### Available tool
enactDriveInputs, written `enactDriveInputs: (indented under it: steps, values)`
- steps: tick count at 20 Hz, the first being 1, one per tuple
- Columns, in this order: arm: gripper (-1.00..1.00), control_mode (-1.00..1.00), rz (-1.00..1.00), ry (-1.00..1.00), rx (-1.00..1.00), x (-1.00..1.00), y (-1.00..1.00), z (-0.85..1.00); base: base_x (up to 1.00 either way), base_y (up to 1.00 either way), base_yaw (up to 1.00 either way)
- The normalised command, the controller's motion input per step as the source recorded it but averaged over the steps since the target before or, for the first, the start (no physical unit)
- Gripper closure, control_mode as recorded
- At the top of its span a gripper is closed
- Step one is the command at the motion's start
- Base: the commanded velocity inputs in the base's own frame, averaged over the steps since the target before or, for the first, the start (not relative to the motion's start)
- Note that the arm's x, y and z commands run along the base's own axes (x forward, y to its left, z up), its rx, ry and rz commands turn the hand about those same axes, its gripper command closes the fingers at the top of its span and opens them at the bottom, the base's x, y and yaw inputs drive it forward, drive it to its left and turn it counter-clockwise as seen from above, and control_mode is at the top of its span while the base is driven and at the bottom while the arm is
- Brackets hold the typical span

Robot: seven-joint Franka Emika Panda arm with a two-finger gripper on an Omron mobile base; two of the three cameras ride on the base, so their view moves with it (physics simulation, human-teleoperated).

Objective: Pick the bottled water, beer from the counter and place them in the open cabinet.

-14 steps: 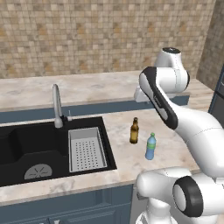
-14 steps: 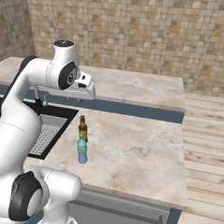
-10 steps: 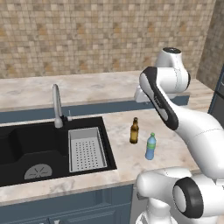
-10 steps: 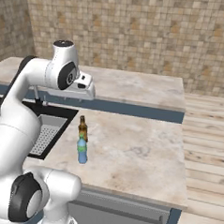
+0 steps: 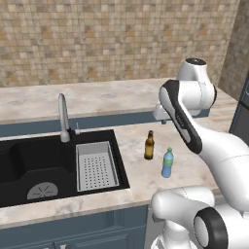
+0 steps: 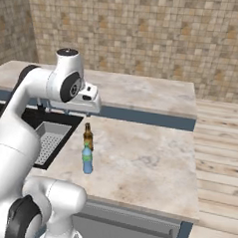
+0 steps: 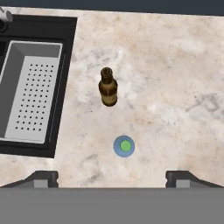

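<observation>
A: On the counter [image 5: 194, 168], right of the sink [image 5: 29, 163], your two targets stand upright, close together but apart. The water [image 5: 167, 163] is nearer the front edge, the beer [image 5: 149, 145] just behind it, toward the wall.

B: And my gripper [image 7: 112, 177]?

A: High above both, looking straight down. In the hand view its fingertips [image 7: 43, 177] sit far apart with nothing between them, so the jaws are spread wide and empty. The water [image 7: 124, 146] shows as a green cap just above the midpoint of the tips; the beer [image 7: 107, 87] lies further up that view, leaning slightly from perspective only.

B: So which first?

A: Water, I judge. It is nearly under you; you mostly need a straight descent with a small nudge toward it. Both long axes are vertical, so you come down over the cap.

B: Anything in the way?

A: The beer is the one neighbour to mind while closing. The strainer tray [image 5: 96, 165] in the sink and the faucet [image 5: 63, 118] stand well off to the left. I cannot place the open cabinet from here.
</observation>
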Motion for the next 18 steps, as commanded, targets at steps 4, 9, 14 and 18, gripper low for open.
enactDriveInputs:
  steps: [4,9,14,18]
  values:
    - [-1.00,-1.00,0.00,-0.02,0.00,-0.41,-0.25,-0.12,0.00,0.00,0.00]
    - [-1.00,-1.00,0.00,-0.01,0.00,-0.33,-0.18,-0.16,0.00,0.00,0.00]
    - [-1.00,-1.00,0.00,0.00,0.00,-0.19,-0.15,-0.23,0.00,0.00,0.00]
    - [-1.00,-1.00,0.00,0.00,0.00,-0.08,-0.12,-0.29,0.00,0.00,0.00]
